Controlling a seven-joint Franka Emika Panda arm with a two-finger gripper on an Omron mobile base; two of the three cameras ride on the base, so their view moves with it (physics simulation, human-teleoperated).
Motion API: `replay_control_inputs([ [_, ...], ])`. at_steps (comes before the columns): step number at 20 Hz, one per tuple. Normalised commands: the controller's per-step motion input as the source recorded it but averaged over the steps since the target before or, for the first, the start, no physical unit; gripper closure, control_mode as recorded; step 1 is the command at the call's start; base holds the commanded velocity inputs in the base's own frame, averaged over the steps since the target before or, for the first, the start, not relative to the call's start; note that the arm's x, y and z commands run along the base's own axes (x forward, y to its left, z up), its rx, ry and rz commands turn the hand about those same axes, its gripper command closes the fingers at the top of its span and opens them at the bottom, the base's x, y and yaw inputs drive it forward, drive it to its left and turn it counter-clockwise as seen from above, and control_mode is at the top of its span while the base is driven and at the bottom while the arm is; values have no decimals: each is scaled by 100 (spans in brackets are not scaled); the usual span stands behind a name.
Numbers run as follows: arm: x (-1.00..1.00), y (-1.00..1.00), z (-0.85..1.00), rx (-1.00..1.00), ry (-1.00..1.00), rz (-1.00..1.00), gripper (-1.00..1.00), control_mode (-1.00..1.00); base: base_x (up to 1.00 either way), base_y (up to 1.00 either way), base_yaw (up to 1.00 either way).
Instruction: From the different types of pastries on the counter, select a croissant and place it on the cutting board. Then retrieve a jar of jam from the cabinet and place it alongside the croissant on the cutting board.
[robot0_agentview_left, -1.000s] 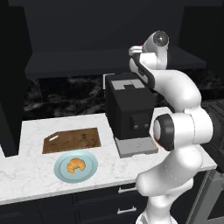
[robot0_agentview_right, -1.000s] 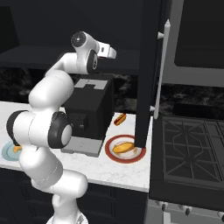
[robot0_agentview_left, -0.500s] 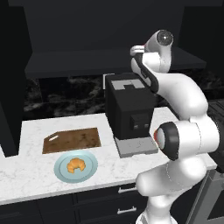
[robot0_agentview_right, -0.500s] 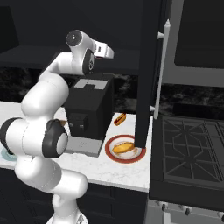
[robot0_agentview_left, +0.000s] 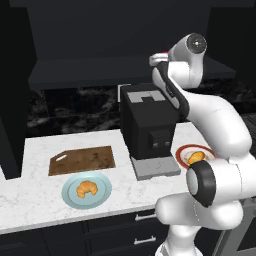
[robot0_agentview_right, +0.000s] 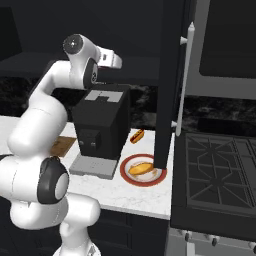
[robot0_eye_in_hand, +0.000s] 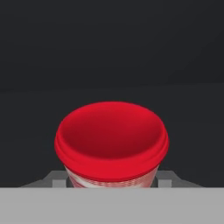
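Observation:
My gripper (robot0_eye_in_hand: 112, 180) is shut on the jar of jam (robot0_eye_in_hand: 111, 142); its red lid sits between the two fingertips (robot0_eye_in_hand: 54, 178). The gripper (robot0_agentview_left: 159, 58) is raised in front of the dark cabinet (robot0_agentview_left: 90, 70), above the coffee machine, and the jar's red (robot0_agentview_right: 105, 59) shows at the hand (robot0_agentview_right: 113, 61). The croissant (robot0_agentview_left: 86, 188) lies on a round light-blue plate (robot0_agentview_left: 102, 192) on the white counter (robot0_agentview_left: 30, 200). Just behind that plate lies the brown cutting board (robot0_agentview_left: 82, 160), with nothing on it. An oblong pastry (robot0_agentview_right: 141, 168) rests on a red-rimmed plate (robot0_agentview_right: 125, 172).
A black coffee machine (robot0_agentview_left: 149, 130) stands mid-counter, directly below the hand. A small hotdog-like pastry (robot0_agentview_right: 136, 135) lies behind the red-rimmed plate. An open dark cabinet door (robot0_agentview_right: 167, 85) hangs to the right, with the stove (robot0_agentview_right: 220, 175) beyond it.
The hand with the jar has shifted only slightly. The arm's lower links have swung round beneath it.

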Motion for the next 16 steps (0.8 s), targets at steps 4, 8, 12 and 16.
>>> replay_control_inputs([
  [4, -60, 16, 13, 1, 0, 7, 100, -100, 0, 0, 0],
  [8, -64, 13, 14, 1, 0, 8, 100, -100, 0, 0, 0],
  [12, -72, 13, 14, 1, 0, 9, 100, -100, 0, 0, 0],
  [16, -81, 13, 17, 1, -1, 10, 100, -100, 0, 0, 0],
])
